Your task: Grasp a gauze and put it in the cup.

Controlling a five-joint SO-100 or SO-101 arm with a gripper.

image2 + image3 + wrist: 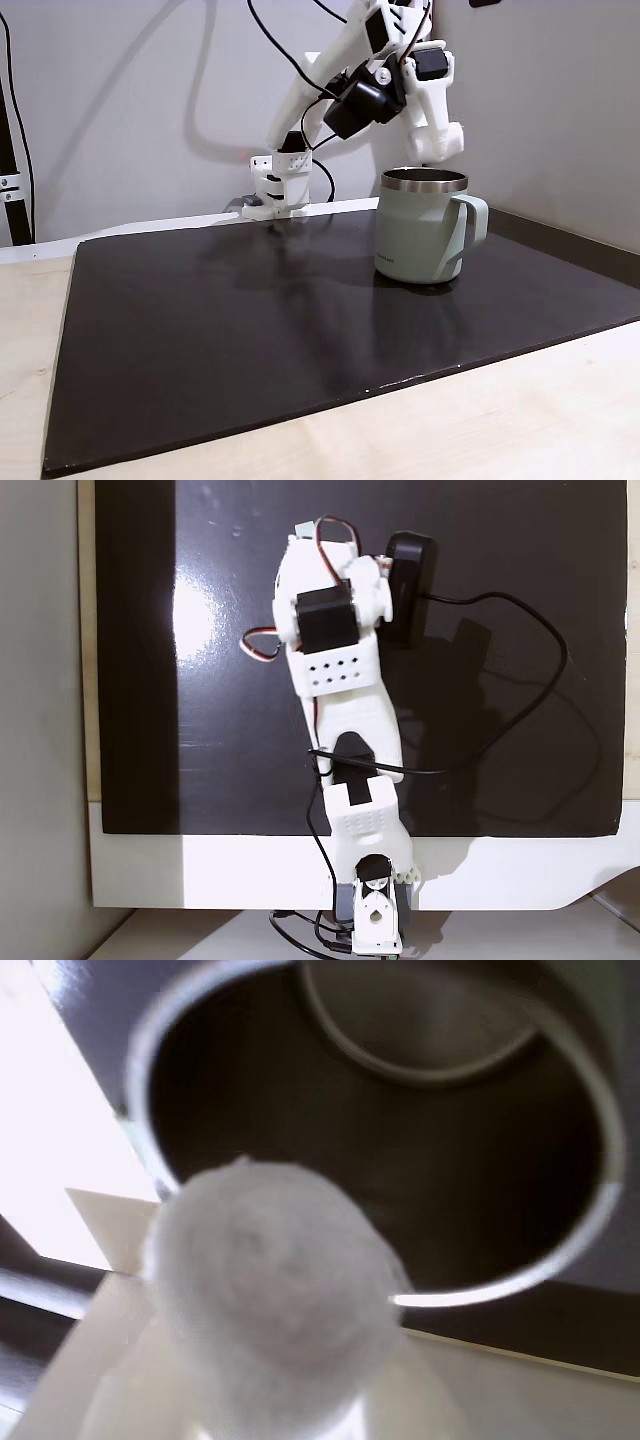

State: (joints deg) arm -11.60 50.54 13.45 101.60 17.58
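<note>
the end effector [275,1400] pinches the gauze [272,1295] above the cup [560,1260]; released off-centre, it might clip the rim.

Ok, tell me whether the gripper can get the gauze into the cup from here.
Probably yes. The gripper holds the gauze just above the cup, whose open mouth sits right ahead with nothing across it.

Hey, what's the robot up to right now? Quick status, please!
Gripper shut on the gauze, hovering above the cup. Gauze not yet in the cup, its open mouth right below in the wrist view. Nothing in the way.
</note>
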